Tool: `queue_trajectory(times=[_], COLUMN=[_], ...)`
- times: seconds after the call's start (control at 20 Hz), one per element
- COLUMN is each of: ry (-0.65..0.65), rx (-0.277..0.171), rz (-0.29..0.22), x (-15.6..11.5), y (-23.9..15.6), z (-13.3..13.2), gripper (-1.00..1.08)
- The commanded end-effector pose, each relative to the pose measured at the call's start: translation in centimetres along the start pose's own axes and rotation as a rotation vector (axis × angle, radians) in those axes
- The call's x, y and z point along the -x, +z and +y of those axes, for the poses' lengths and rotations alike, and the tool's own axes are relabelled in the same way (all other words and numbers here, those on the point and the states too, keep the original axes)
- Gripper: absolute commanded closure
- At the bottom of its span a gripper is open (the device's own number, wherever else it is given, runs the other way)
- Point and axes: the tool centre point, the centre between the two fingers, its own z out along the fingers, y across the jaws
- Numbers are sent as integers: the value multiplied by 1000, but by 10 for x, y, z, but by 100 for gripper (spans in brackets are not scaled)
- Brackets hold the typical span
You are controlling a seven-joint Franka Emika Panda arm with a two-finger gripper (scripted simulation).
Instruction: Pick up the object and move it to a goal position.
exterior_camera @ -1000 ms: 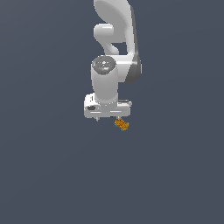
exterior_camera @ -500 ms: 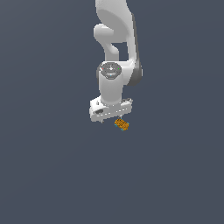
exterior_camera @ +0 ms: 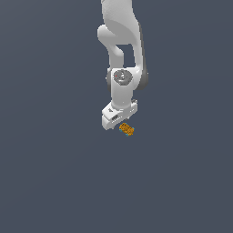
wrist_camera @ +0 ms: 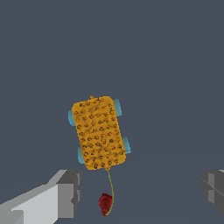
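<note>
The object (exterior_camera: 127, 130) is a tiny orange blocky piece with a bumpy surface, lying on the dark floor just below my gripper (exterior_camera: 120, 124) in the exterior view. In the wrist view the object (wrist_camera: 99, 133) shows small teal-blue bits at its sides. My gripper (wrist_camera: 140, 192) is open and empty above it; one grey fingertip (wrist_camera: 69, 192) is beside the object's near end, and the other is far off at the frame's edge. The end of the object's cord, a dark red piece, lies between the fingers; a thin yellowish line joins it to the object.
Only the flat dark grey floor (exterior_camera: 54, 182) surrounds the object. The white arm (exterior_camera: 122, 50) rises above the gripper in the exterior view.
The wrist has turned and the hand has shifted a little toward the exterior view's right, closer over the object. The object has not moved.
</note>
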Motion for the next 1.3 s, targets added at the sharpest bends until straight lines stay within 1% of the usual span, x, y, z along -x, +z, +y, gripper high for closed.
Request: queue_trajectory(times=[0.0,0.25,0.5,0.9,1.25], ry=[-71,-170,-222,-225,-229], rx=[1,2,2,2,2], rz=[4,10,14,14,14], x=[2,5,7,7,8], y=[7,15,20,25,54], z=[-8,-21,-27,-28,-29], gripper=[-92,-92,-92,-92,-92])
